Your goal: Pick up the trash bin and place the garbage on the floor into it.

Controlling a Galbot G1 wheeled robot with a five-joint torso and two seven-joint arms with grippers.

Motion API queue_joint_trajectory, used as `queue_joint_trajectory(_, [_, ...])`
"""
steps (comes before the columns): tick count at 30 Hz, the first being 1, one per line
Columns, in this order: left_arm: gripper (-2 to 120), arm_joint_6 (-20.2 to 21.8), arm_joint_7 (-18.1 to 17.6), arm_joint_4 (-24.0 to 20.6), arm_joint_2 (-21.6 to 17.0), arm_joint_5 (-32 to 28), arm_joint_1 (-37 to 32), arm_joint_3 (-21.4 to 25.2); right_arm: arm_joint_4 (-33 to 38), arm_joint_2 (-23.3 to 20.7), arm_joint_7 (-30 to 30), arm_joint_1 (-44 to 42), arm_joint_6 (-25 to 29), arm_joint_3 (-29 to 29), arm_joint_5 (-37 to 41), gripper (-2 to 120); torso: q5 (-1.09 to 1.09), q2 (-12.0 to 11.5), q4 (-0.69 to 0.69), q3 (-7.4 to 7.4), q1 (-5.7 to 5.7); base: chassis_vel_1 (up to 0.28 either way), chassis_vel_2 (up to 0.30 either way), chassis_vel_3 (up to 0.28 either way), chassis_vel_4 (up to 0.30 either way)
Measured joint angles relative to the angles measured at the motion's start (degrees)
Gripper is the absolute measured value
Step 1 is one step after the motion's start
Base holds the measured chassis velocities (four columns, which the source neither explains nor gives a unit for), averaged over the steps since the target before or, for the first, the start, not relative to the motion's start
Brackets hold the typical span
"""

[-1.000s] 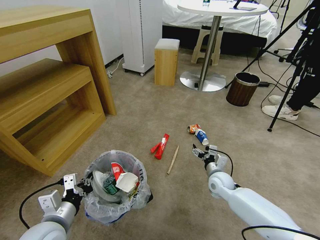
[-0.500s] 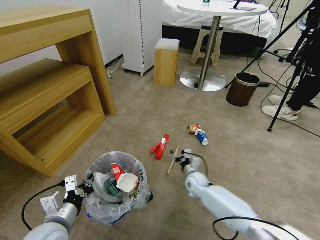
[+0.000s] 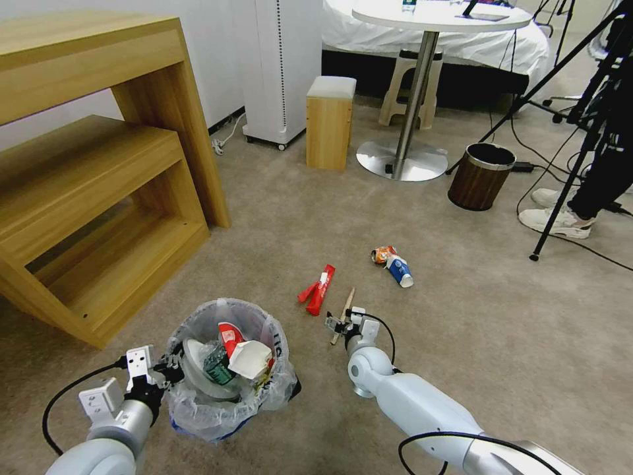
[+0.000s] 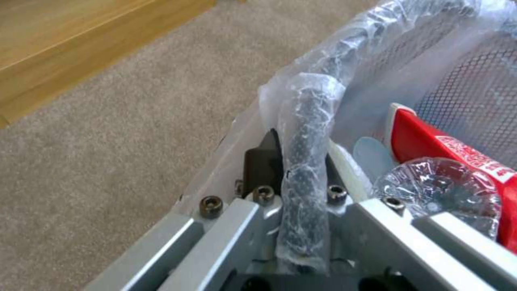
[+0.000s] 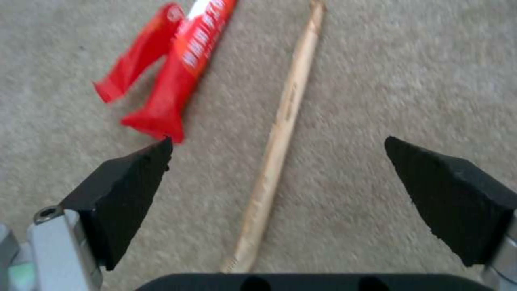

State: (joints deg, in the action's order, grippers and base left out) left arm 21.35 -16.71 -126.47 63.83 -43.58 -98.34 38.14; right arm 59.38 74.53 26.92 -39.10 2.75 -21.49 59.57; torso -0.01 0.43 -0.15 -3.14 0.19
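The trash bin [image 3: 227, 369], lined with a crinkly plastic bag, stands on the beige carpet floor [image 3: 475, 330] at the near left and holds cups and wrappers. My left gripper [image 3: 160, 373] is shut on its rim [image 4: 309, 133]; the pads pinch the bag-wrapped edge, beside a red cup [image 4: 447, 153]. My right gripper [image 3: 343, 323] hangs open just over the near end of the wooden stick [image 3: 344, 310]. Between its spread fingers [image 5: 129, 182] the wooden stick [image 5: 285, 117] lies lengthwise, untouched. The red packet [image 3: 318, 288] [image 5: 177, 76] lies beside the stick. A blue-white cup [image 3: 399, 270] and a crushed orange can lie farther off.
A wooden shelf unit [image 3: 99, 198] fills the left side. A wood-grain bin [image 3: 480, 176], a round table's base [image 3: 402, 158], a small wooden stool [image 3: 330, 122] and tripod legs [image 3: 560, 198] with cables stand beyond. A person's white sneakers [image 3: 557, 221] are at the right.
My right arm has swung left and nearer, from beside the blue-white cup to over the wooden stick's near end. The left gripper and the bin have stayed put.
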Motion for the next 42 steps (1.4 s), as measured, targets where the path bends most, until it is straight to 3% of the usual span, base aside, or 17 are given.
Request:
queue_joint_trajectory(11, [1, -0.4, 0.1, 0.5, 0.2, 0.0, 0.1, 0.0, -3.9, 2.2, 2.6, 0.8, -6.1, -0.2, -0.9, 89, 0.0, 0.0, 0.01, 0.0, 0.0, 0.0, 0.0, 0.0, 0.0])
queue_joint_trajectory(19, [1, -0.7, 0.2, 0.7, 0.3, 0.1, -0.1, 0.0, -6.7, 2.9, 1.9, 1.7, -6.3, -0.8, -1.9, 94, 0.0, 0.0, 0.01, 0.0, 0.0, 0.0, 0.0, 0.0, 0.0])
queue_joint_trajectory(42, [1, -1.4, 0.9, 0.3, 0.9, 0.8, -0.7, -0.4, -15.0, 5.3, -1.3, 5.3, -5.6, -1.9, -6.1, 82, 0.0, 0.0, 0.01, 0.0, 0.0, 0.0, 0.0, 0.0, 0.0])
